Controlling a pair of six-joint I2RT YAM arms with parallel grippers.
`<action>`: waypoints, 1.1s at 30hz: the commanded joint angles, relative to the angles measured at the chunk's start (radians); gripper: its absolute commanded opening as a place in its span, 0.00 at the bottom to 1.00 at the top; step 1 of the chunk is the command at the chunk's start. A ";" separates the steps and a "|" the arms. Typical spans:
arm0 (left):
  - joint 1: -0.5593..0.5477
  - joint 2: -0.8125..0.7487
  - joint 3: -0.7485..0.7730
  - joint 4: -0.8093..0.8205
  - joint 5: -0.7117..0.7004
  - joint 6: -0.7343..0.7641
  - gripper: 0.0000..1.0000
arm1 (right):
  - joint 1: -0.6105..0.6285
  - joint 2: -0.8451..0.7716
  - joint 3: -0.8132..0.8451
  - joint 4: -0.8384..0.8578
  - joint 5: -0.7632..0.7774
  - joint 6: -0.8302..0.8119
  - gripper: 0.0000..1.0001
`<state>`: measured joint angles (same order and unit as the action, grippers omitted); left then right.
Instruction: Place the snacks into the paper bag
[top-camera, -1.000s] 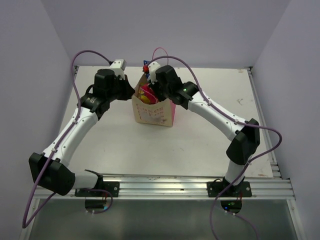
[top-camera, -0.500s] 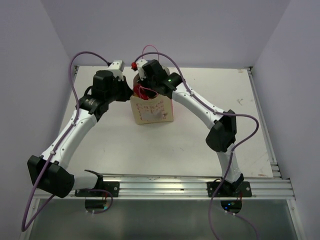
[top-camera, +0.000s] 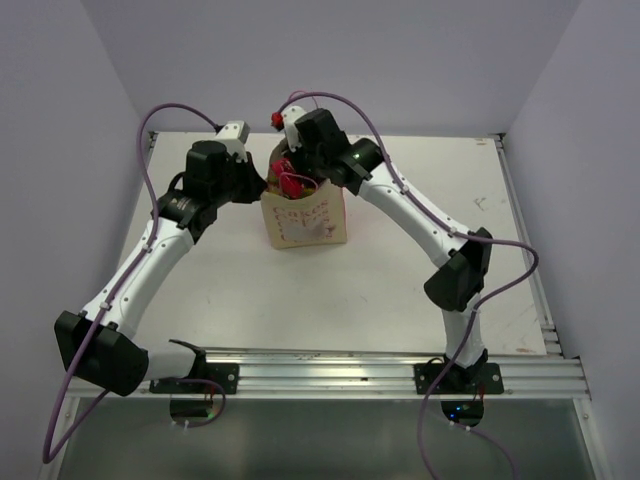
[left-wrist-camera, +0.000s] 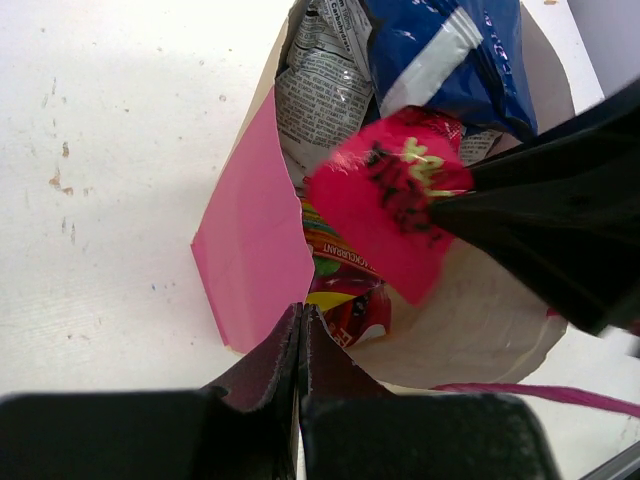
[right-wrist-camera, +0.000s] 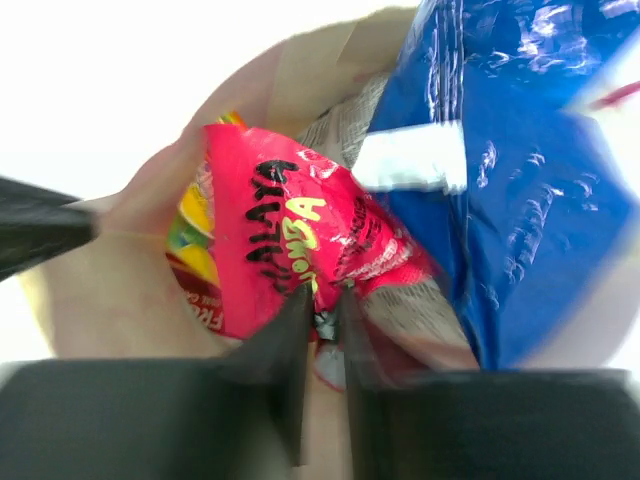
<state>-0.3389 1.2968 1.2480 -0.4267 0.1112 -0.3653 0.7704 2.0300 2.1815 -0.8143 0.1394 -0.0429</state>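
On the white surface (top-camera: 200, 270) the small tan kraft-paper bag with pink sides (top-camera: 305, 222) stood upright between the two arms. The left gripper (left-wrist-camera: 300, 330) had its jaws closed on the rim of the pink side. Inside the bag was the long blue-white foil bag (right-wrist-camera: 510, 200) and, lower, a red-yellow foil packet (left-wrist-camera: 345, 300). The right gripper (right-wrist-camera: 322, 310), almost closed, held the small pink-red foil sachet (right-wrist-camera: 290, 230) by its edge in the bag's mouth

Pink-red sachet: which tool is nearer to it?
Right. The right tool grips the pink-red sachet; the left tool pinches the paper bag by its rim, beside the sachet.
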 joint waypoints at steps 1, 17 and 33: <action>0.005 -0.004 0.007 0.006 0.012 -0.012 0.00 | -0.003 -0.149 0.062 0.020 0.008 0.015 0.27; 0.005 0.070 0.097 0.020 -0.007 -0.017 0.00 | -0.042 -0.252 -0.077 0.096 0.259 0.109 0.75; 0.005 0.062 0.090 0.009 -0.013 -0.012 0.00 | -0.118 -0.168 -0.184 0.211 0.302 0.127 0.65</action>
<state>-0.3389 1.3632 1.3094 -0.4271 0.1078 -0.3756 0.6552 1.8637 2.0022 -0.6598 0.4103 0.0750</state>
